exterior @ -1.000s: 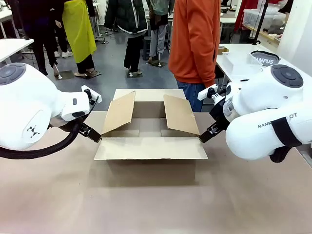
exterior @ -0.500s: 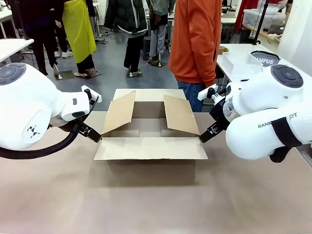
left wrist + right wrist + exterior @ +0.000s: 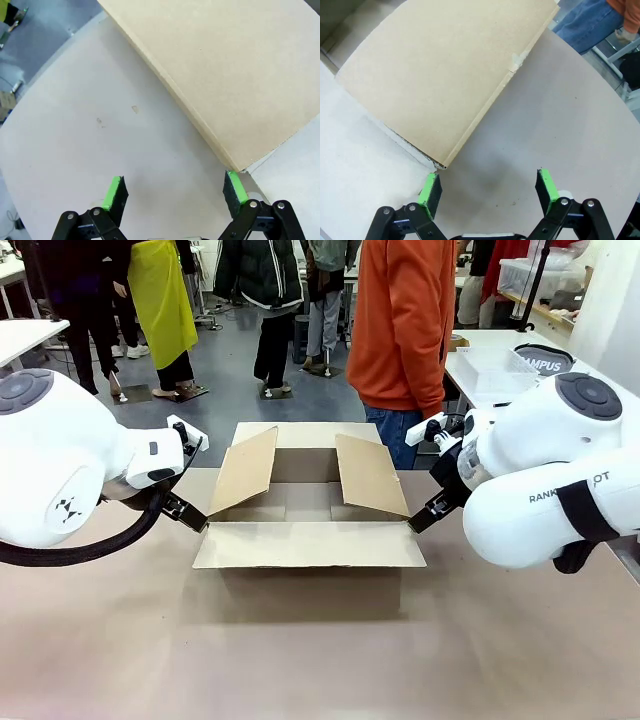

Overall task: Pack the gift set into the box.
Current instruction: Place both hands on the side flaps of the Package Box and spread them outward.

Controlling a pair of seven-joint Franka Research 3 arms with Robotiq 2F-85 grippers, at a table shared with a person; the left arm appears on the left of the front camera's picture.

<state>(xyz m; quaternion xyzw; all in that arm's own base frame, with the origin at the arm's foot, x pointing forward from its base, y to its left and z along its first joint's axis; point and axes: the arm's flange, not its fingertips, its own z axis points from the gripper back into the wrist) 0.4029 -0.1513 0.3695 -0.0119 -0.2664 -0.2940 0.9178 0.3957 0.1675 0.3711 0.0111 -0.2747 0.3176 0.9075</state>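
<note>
The front camera sat fixed on the robot's side, between the two arms. It faced across the tabletop (image 3: 300,670) toward a person (image 3: 400,330) at the far edge, at middle distance. Each wrist camera looked down along its own tool, close to the surface: left tool (image 3: 172,187), right tool (image 3: 487,186). All three views shared the box (image 3: 300,545) flaps and the tabletop.

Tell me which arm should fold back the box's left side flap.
Probably left: the left gripper, open, sits by the near corner of the left side flap, while the right gripper is across the box.
</note>
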